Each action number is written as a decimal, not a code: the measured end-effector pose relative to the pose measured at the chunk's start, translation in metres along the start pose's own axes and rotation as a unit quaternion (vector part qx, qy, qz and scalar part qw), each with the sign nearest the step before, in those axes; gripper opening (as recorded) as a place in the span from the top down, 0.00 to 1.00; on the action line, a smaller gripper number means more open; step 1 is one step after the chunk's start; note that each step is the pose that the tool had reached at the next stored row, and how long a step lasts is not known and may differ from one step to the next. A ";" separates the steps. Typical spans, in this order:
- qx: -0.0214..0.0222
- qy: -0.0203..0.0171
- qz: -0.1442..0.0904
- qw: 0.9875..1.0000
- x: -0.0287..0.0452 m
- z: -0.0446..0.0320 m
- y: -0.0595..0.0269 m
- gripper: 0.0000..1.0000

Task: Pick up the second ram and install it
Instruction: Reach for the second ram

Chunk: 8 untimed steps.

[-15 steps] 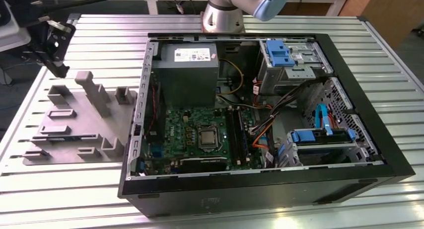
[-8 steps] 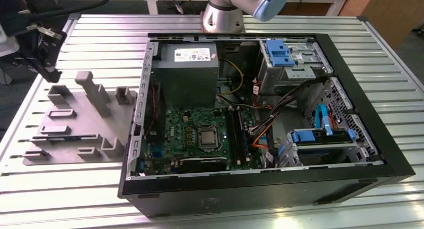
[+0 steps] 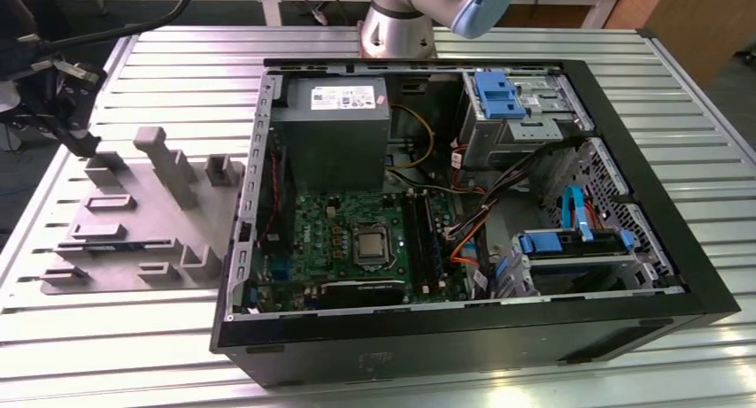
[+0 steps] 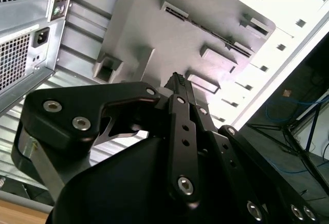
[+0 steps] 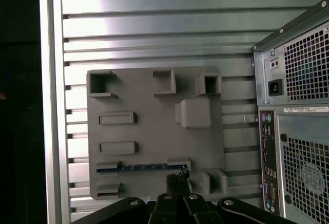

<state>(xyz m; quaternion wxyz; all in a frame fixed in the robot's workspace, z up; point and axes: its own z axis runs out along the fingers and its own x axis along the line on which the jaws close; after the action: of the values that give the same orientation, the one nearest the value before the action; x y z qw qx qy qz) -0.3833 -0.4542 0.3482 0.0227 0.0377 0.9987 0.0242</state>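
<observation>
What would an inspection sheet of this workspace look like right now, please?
Surface: slatted metal table, carrying everything.
Job's things: second ram on edge in a slot of the grey fixture; open computer case beside the fixture.
Clutter: nothing seen.
Grippers: gripper over the fixture, high above the ram, jaws shut; no contact.
Cables: bundled wires inside the case.
Surroundings: dark floor with loose cables beyond the table's edge.

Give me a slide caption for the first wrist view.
Gripper high above the memory stick lying in the grey holder tray, computer case beside it.
</observation>
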 end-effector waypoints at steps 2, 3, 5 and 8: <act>0.000 0.000 0.000 1.000 0.0029 0.0022 -0.0011 0.89; 0.000 0.000 0.000 1.000 0.0042 0.0034 -0.0018 0.89; 0.000 0.000 0.000 1.000 0.0067 0.0055 -0.0030 0.89; 0.000 0.000 0.000 1.000 0.0103 0.0081 -0.0047 0.89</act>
<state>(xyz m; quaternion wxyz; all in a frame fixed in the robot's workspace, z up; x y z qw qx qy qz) -0.3935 -0.4577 0.3394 0.0227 0.0377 0.9987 0.0242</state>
